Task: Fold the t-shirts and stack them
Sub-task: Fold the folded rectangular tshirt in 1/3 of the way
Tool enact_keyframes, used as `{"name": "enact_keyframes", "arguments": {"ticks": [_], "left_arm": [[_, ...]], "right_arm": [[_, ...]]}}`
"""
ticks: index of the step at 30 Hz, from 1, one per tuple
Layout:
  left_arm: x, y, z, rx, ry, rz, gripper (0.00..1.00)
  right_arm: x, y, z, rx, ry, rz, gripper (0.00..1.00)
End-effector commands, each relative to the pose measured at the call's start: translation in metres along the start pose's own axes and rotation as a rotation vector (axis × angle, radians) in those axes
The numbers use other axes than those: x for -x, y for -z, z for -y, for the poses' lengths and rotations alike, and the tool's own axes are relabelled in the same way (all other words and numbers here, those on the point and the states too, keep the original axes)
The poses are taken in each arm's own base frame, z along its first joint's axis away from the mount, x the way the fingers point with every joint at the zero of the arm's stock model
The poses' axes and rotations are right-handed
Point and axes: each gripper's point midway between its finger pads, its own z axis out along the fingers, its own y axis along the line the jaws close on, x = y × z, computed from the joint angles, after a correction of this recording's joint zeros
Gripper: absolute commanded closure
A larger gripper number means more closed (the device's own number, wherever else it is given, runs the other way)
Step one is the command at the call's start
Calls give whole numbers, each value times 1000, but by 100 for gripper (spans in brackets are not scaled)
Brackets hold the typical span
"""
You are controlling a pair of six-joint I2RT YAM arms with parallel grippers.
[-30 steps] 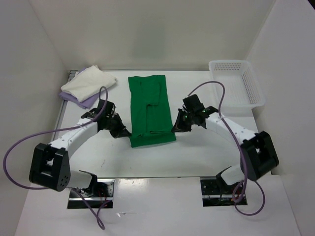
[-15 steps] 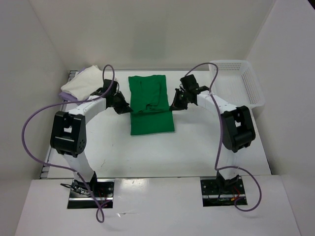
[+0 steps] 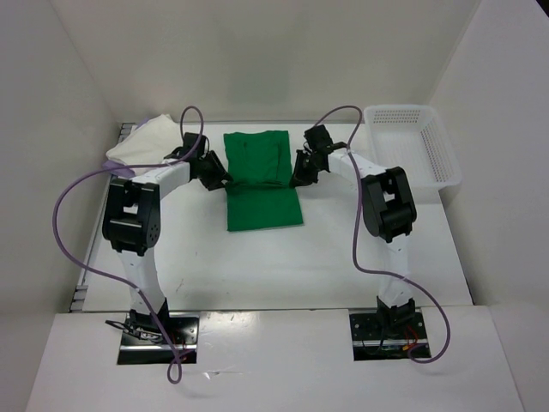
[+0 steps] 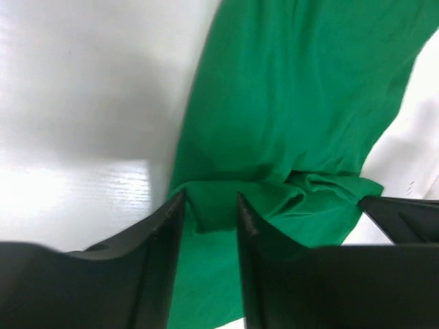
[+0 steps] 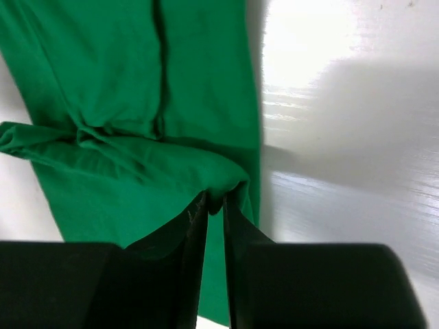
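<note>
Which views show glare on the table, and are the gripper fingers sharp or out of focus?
Left wrist: a glare patch on the table beside the green t-shirt; the left gripper's fingers are dark and soft. Right wrist: strong glare at top right, a grey shadow band under it; the right gripper's fingers are nearly black. Top external: even light, soft shadows, no strong glare.
</note>
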Motion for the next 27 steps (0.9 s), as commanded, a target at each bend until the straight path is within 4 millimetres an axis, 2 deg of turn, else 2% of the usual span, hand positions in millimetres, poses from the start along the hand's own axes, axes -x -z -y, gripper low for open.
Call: {"name": "enact_keyframes", "arguments": {"ticks": [1,2,3,4,5,6,7,9,10,11,12,13,14,15,16,17,18,19,20,21,22,27], "left_arm": [[54,36,43,-118,-56,181,51],[62,47,52,-145,-66,224,45],[65,57,58,-164,-72,246,45],[71,79,71,-199,-83,284,45],[69,86,74,-218,-89,285,45],[62,91,78,-251,-89,265,45],[41,92,78,-262,-90,223,47],[8,87,76,-274,-78,154,51],[-6,90,83,-318,-82,141,55],[-48,74,69,-291,-77,61,55],[-67,69,68,-292,-47,17,56],[-84,65,67,-301,-47,-17,56],[-102,62,66,-292,-53,-54,56],[-115,61,56,-275,-54,-76,56],[-118,62,49,-258,-50,-79,56],[-121,63,43,-241,-46,-76,56],[-126,67,34,-228,-44,-73,56],[-127,65,29,-214,-53,-69,56],[-126,65,24,-199,-42,-72,56],[-131,62,19,-192,-39,-93,56],[-134,61,15,-185,-48,-98,56],[-147,44,-21,-79,-30,-129,53]], "right_arm": [[46,28,-27,44,49,125,79],[52,41,-35,59,57,152,76],[53,48,-36,55,58,165,71],[54,57,-39,62,62,178,63],[56,73,-43,66,68,205,59],[55,80,-45,69,70,212,57],[56,87,-48,80,75,230,54],[46,97,-48,95,79,233,57],[41,93,-47,108,80,218,64],[25,88,-51,131,87,173,83],[13,80,-56,141,98,140,93],[4,77,-52,139,91,110,100],[-20,64,-42,126,86,52,100],[-25,71,-42,133,74,62,100],[-32,73,-38,135,55,63,100],[-49,67,-26,126,50,48,100],[-53,72,-25,133,38,57,98],[-69,66,-16,125,29,22,96],[-72,65,-17,137,18,12,96],[-80,55,-11,128,8,-22,96],[-93,48,-5,112,-5,-57,96],[-108,31,19,42,-40,-65,96]]}}
